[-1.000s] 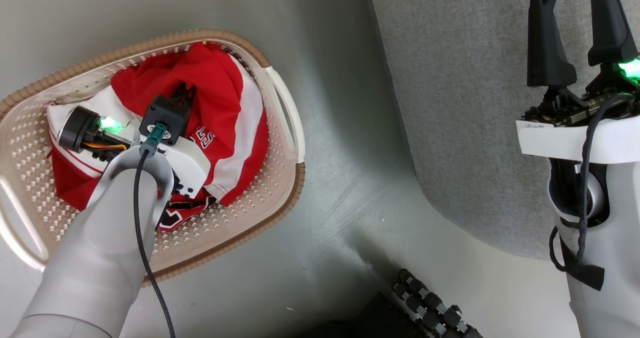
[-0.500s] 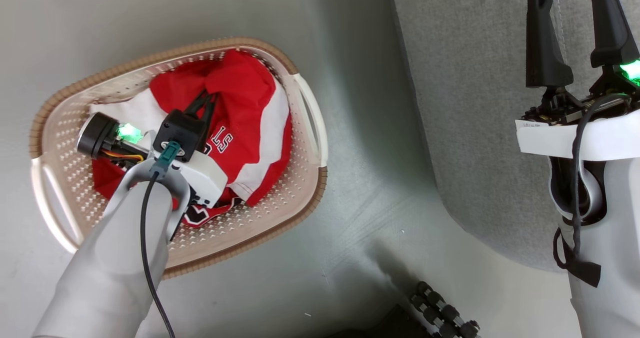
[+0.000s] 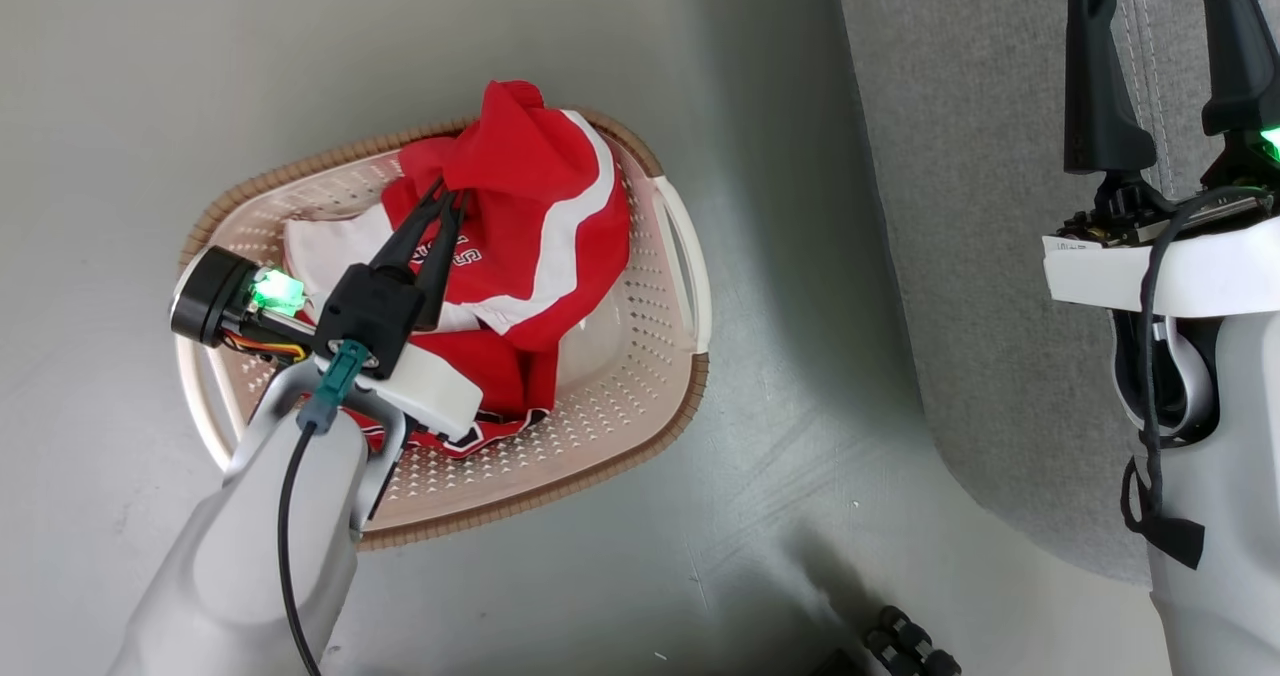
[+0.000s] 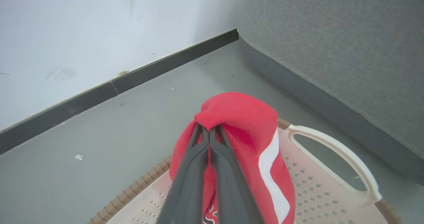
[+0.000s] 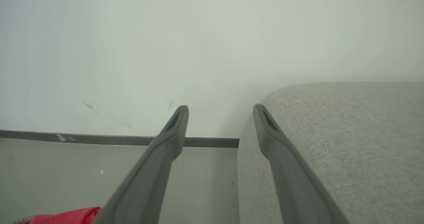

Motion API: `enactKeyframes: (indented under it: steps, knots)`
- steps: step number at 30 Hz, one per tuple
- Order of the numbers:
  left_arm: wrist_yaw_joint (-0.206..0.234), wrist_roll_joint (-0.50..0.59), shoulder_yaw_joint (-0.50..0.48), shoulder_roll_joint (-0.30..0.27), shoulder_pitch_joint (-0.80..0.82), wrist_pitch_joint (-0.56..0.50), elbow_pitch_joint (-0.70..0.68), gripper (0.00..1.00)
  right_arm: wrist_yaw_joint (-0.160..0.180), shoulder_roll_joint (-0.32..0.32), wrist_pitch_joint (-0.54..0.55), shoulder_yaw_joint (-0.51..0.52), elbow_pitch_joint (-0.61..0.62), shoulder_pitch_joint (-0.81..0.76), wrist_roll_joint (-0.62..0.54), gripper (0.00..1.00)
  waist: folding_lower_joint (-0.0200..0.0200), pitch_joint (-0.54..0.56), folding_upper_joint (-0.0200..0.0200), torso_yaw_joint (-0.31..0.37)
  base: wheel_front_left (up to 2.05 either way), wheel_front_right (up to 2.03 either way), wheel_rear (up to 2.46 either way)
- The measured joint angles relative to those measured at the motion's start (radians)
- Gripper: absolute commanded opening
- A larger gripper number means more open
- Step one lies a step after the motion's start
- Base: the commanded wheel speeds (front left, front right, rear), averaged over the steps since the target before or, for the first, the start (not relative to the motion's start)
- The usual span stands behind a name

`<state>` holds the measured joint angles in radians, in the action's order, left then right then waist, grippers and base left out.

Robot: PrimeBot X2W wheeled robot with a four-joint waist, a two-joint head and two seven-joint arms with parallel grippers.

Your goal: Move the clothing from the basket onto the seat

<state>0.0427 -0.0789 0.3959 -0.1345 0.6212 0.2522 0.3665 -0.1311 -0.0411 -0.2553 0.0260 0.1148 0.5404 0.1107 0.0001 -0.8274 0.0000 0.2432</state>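
You are holding the clothing (image 4: 245, 124) with your left gripper (image 4: 207, 129) — its 2 fingers are pressing together on a bunched peak of red cloth. The rest of the garment is hanging from that pinch into the basket (image 3: 600, 471), where more red-and-white fabric is lying. The right gripper (image 5: 220, 113) is standing with its 2 fingers wide apart, gripping nothing, over the edge of the seat (image 3: 980, 256). What is mattering now: the seat is lying to the robot's right of the basket, across a strip of bare floor (image 3: 780, 356), and it looks higher than the rim — so the carry is probably needing to go rightward with the trailing hem clearing that rim. The left arm is nearer the load, and the right is nearer the seat.
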Motion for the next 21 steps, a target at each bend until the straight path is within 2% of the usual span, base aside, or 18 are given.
enactKeyframes:
  steps: [11, 21]
  knots:
    - [0.026, -0.009, -0.032, -0.006, -0.079, 0.000, -0.205, 0.00, 0.000, -0.001, 0.000, 0.025, -0.033, -0.030, -0.054, 1.00, 0.0000, 0.086, 0.0000, -0.056, 0.00, 0.00, 0.00]
    - [0.043, -0.009, -0.064, -0.028, -0.103, 0.001, -0.335, 0.00, 0.000, -0.002, 0.000, 0.021, -0.063, -0.084, -0.082, 1.00, 0.0000, 0.170, 0.0000, -0.087, 0.00, 0.00, 0.00]
